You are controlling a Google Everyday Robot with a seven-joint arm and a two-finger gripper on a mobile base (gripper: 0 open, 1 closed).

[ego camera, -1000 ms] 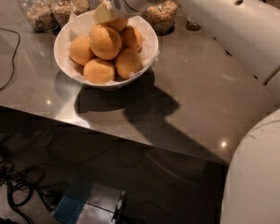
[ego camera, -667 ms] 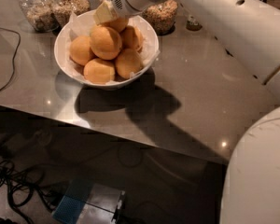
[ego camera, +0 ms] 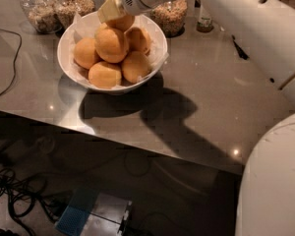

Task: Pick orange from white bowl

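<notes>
The white bowl (ego camera: 66, 69) stands on the grey table, lined with crinkled white paper and piled with several yellow-orange oranges. One orange (ego camera: 110, 44) tops the pile. My gripper (ego camera: 110, 9) reaches in from the upper right and sits at the back of the bowl. It holds the top orange, partly hiding it. The white arm (ego camera: 221, 9) runs off to the right.
Glass jars of grain stand behind the bowl at the left (ego camera: 39, 10), the middle (ego camera: 76, 3) and the right (ego camera: 171, 15). A black cable (ego camera: 11, 75) lies on the table's left side. The table's front edge runs below the bowl, with cables on the floor beneath.
</notes>
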